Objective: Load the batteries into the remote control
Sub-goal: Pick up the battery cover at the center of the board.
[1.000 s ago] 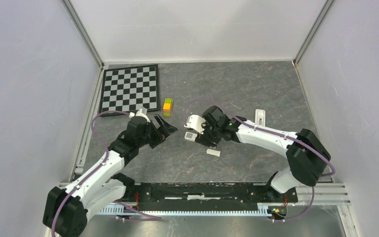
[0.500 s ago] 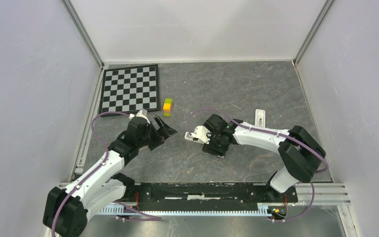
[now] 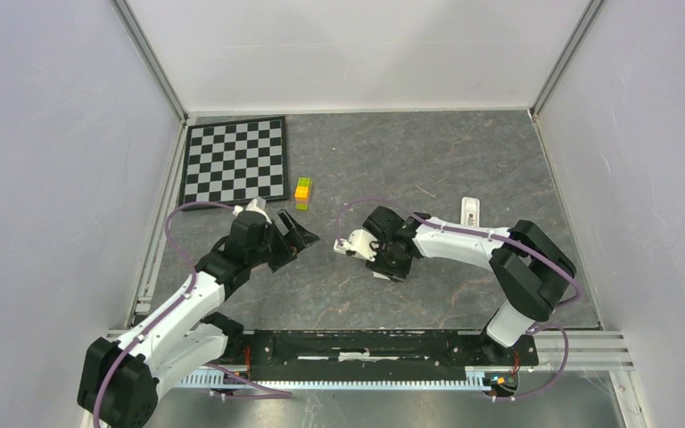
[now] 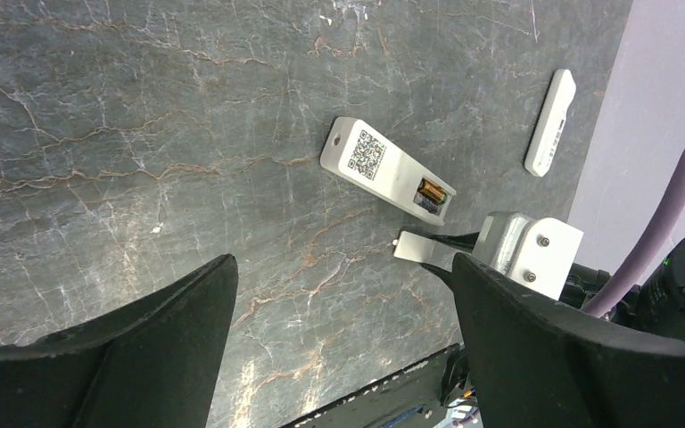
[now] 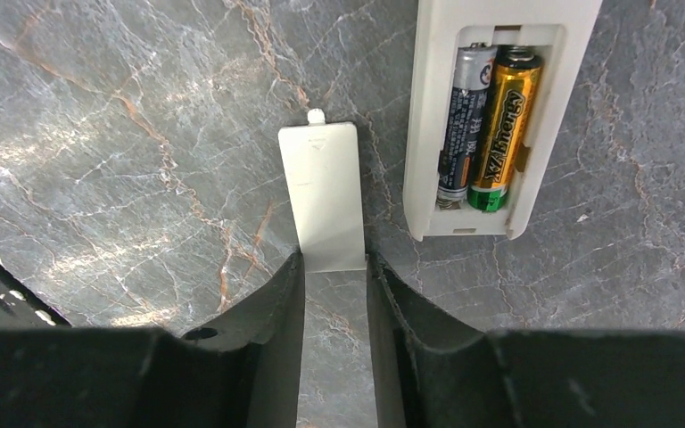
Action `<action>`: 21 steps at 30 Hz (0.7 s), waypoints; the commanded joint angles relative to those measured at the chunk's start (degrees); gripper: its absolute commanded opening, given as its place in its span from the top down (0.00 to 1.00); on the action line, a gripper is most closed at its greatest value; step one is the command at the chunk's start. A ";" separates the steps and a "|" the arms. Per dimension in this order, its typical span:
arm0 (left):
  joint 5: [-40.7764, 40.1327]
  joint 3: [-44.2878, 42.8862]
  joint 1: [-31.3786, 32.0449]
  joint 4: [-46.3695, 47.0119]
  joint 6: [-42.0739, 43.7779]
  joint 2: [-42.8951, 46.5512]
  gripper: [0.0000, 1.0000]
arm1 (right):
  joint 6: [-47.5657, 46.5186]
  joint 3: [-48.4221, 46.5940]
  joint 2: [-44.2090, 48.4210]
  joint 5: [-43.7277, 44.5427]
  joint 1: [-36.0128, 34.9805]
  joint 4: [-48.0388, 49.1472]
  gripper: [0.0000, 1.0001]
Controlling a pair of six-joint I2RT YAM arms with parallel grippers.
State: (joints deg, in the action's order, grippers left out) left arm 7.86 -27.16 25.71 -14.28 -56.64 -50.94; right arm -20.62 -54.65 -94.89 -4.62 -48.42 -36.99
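Observation:
The white remote control (image 5: pixel 433 116) lies back side up, its compartment open with two batteries (image 5: pixel 486 125) side by side inside, one silver-dark and one gold. Beside it on the table lies the loose white battery cover (image 5: pixel 323 192). My right gripper (image 5: pixel 333 263) has its fingertips pressed against both long edges of the cover's near end. From above, the right gripper (image 3: pixel 383 266) hides the cover, with the remote (image 3: pixel 350 242) just to its left. My left gripper (image 3: pixel 308 236) hovers wide open left of the remote (image 4: pixel 383 168), holding nothing.
A second white remote (image 3: pixel 470 212) lies farther right. A chessboard mat (image 3: pixel 235 160) fills the back left corner, with a yellow-green block (image 3: pixel 303 192) at its right edge. Grey walls enclose the table on three sides.
The right gripper has dropped down over the battery cover and narrowed its jaws onto it. The left arm has barely moved.

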 commanded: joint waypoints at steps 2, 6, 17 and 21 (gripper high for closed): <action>1.44 -0.41 -0.31 2.06 1.47 0.40 0.07 | 0.14 0.75 -1.25 1.37 -0.01 0.90 0.70; 5.58 2.13 -0.29 6.98 0.48 -0.04 0.11 | 0.15 1.60 -0.11 -0.26 -0.01 2.30 0.74; 12.89 8.22 2.53 22.48 -4.88 -7.83 0.20 | 0.23 3.06 3.65 -5.08 -0.09 5.74 0.74; 11.84 8.57 6.56 27.17 -6.50 -12.08 0.20 | 0.23 3.49 5.14 -6.55 -0.09 6.43 0.74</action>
State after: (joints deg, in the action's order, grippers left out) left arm 18.46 -18.76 29.10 4.10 -59.99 -60.05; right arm -20.62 -52.01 -92.44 -8.16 -48.36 -33.01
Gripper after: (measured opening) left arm 0.807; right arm 0.300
